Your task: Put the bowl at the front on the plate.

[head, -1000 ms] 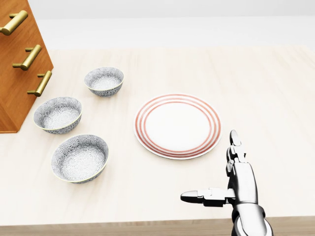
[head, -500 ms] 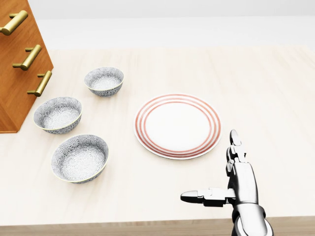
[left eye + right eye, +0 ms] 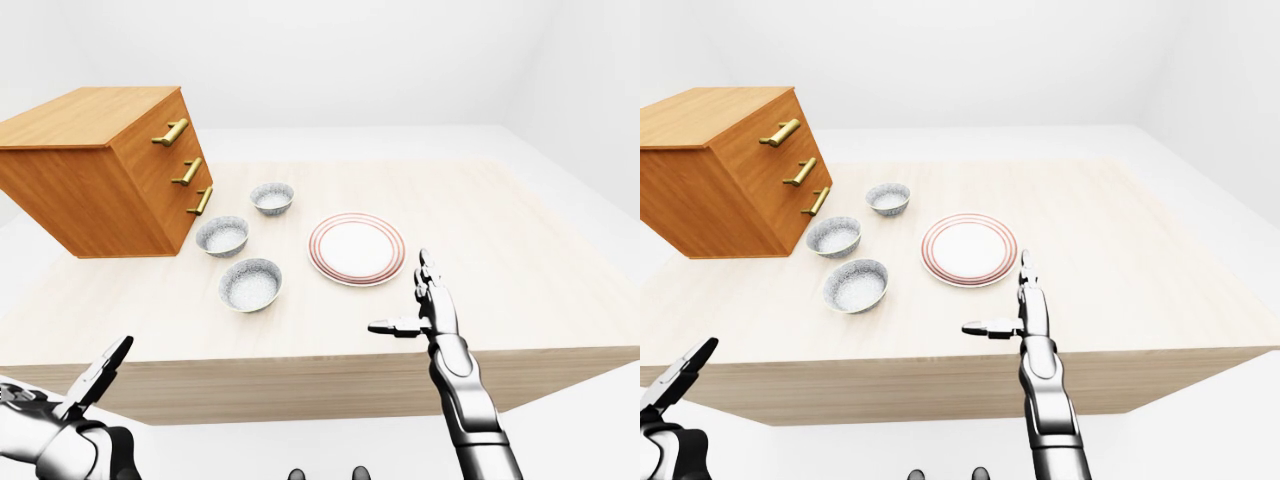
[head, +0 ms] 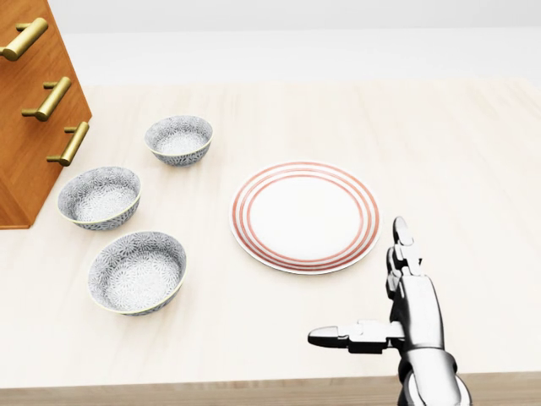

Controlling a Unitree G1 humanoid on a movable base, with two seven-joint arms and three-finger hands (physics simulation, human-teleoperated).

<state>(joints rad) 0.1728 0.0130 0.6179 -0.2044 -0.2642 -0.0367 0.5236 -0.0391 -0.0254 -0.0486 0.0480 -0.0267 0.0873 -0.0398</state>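
Three grey patterned bowls stand in a curve on the pale table. The lowest bowl [image 4: 137,271] in the head view is nearest the table's bottom edge; the middle bowl [image 4: 99,196] and the top bowl [image 4: 178,139] lie above it. To their right rests a white plate [image 4: 304,216] with red rings, bare. My right hand [image 4: 363,288] hovers open below the plate's right side, thumb pointing left, holding nothing. My left hand [image 3: 95,375] hangs open below the table edge at the left-eye view's bottom left.
A wooden drawer chest [image 3: 105,170] with brass handles [image 4: 52,99] stands on the table's left, close beside the bowls. The table's wooden bottom edge [image 4: 211,396] runs just under my right hand. Bare tabletop [image 4: 456,161] stretches right of the plate.
My right hand has crept slightly upward and left toward the plate; bowls, plate and chest stay as they were.
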